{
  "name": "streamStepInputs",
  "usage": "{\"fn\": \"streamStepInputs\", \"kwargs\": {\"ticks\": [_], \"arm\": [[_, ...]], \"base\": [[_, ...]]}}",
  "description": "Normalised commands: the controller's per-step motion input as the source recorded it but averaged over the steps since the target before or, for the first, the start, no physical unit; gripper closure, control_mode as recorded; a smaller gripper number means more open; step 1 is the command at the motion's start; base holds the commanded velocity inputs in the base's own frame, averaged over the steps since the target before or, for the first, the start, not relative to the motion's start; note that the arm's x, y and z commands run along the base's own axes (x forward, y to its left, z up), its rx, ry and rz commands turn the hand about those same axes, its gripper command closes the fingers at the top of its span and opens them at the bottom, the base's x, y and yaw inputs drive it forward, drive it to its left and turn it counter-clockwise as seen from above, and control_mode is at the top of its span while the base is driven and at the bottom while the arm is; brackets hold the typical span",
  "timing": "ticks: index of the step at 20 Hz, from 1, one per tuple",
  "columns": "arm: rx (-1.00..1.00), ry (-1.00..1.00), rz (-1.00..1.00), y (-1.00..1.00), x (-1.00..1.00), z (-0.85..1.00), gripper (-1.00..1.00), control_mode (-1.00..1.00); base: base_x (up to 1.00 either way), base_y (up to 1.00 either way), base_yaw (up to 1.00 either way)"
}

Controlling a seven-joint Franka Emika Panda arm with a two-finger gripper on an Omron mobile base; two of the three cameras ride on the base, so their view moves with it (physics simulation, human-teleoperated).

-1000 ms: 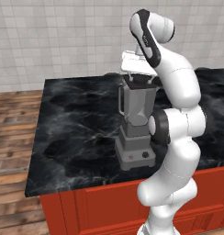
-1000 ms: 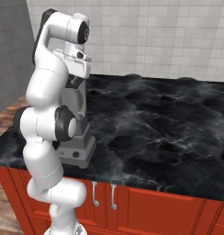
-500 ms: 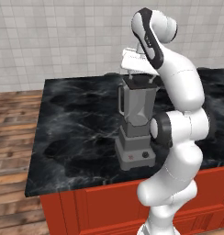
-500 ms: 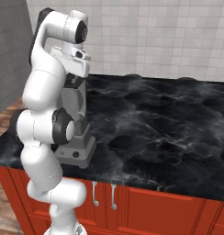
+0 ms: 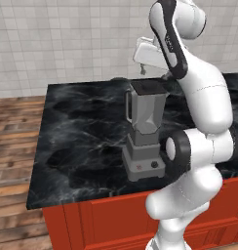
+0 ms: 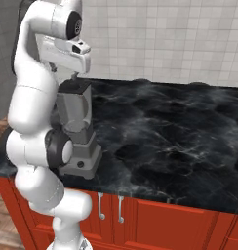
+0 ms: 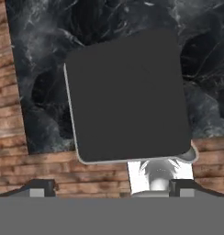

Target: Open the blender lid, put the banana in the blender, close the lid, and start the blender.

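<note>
The grey blender (image 5: 144, 128) stands on the black marble counter (image 5: 82, 141), its red button and black knob facing the front edge. The black blender lid (image 5: 148, 87) sits flat on the jar's rim. In the hand view the blender lid (image 7: 127, 96) lies square below me. My gripper (image 5: 153, 73) hovers just above the lid, open, its fingertips (image 7: 38, 186) spread narrower than the lid and touching nothing. From the right base view the gripper (image 6: 72, 76) hangs over the blender (image 6: 75, 122). The banana is hidden.
The counter (image 6: 179, 141) stretches wide to the blender's right, over red cabinets (image 6: 155, 219). A tiled wall (image 5: 67, 44) runs behind it. Wooden floor (image 5: 13, 146) lies beyond the counter's left edge.
The jaws have spread a little wider and the hand has lifted slightly off the lid. The lid stays on the jar.
</note>
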Motion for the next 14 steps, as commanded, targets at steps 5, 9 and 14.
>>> {"fn": "streamStepInputs", "kwargs": {"ticks": [5,9,14], "arm": [[-0.01,-0.47,-0.08,0.10,-1.00,-0.39,-1.00,-1.00],[-0.21,-0.34,-0.13,0.52,-0.99,-1.00,-1.00,-1.00],[-0.42,-0.16,-0.15,0.68,-0.73,-1.00,-1.00,-1.00]], "base": [[0.00,0.00,0.00],[0.00,0.00,0.00],[0.00,0.00,0.00]]}}
